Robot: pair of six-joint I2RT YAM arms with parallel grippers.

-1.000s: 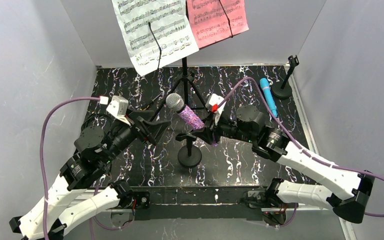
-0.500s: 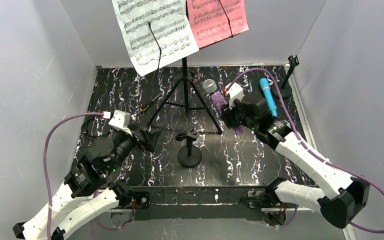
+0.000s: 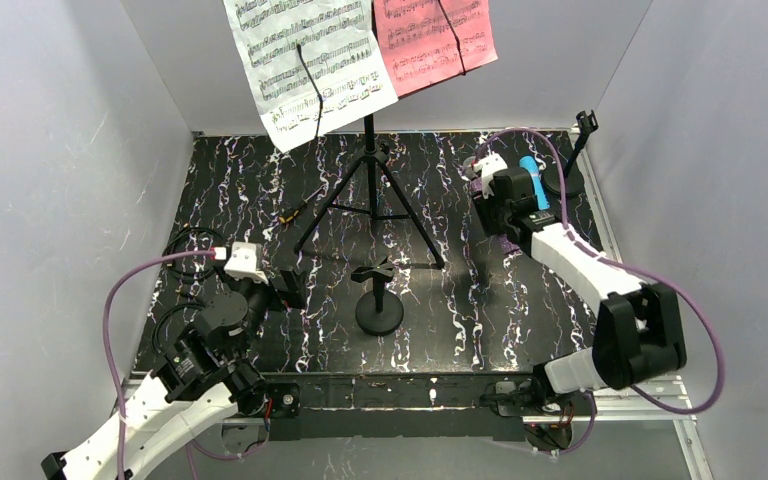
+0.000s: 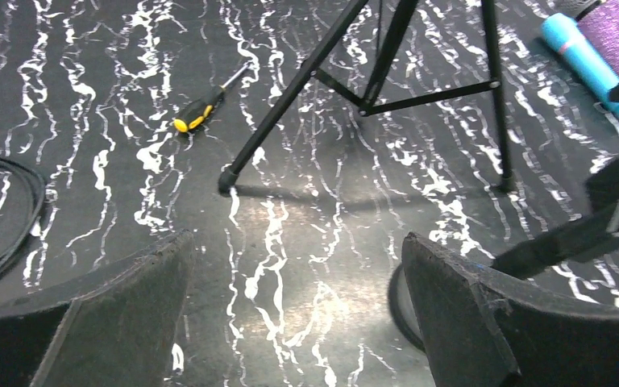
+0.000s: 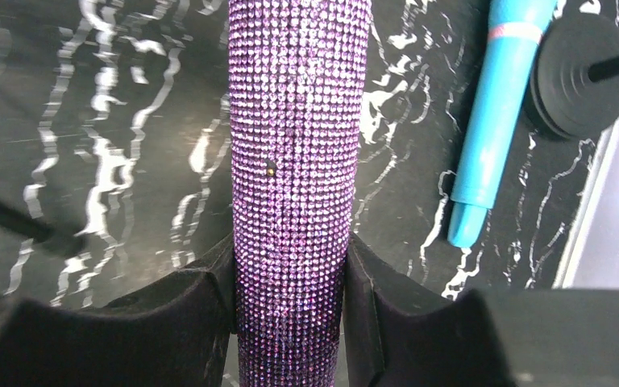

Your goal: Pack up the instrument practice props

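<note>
Since a second ago, the left gripper (image 3: 288,288) has drawn back to the near left of the tall black tripod (image 3: 368,190), its jaws wide and empty. The right gripper (image 5: 290,290) has carried the purple glitter microphone (image 5: 294,145) to the tripod's right, clamped on its barrel, just beside the slim blue plastic microphone (image 5: 496,105). Best lower it parallel to the blue one, clear of the black round-based holder (image 5: 580,72), before releasing.

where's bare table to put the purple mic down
Free: far left corner, between wall and tripod; near strip right of the middle mic holder. Crowded: far right corner, by the blue microphone and the other holder.
</note>
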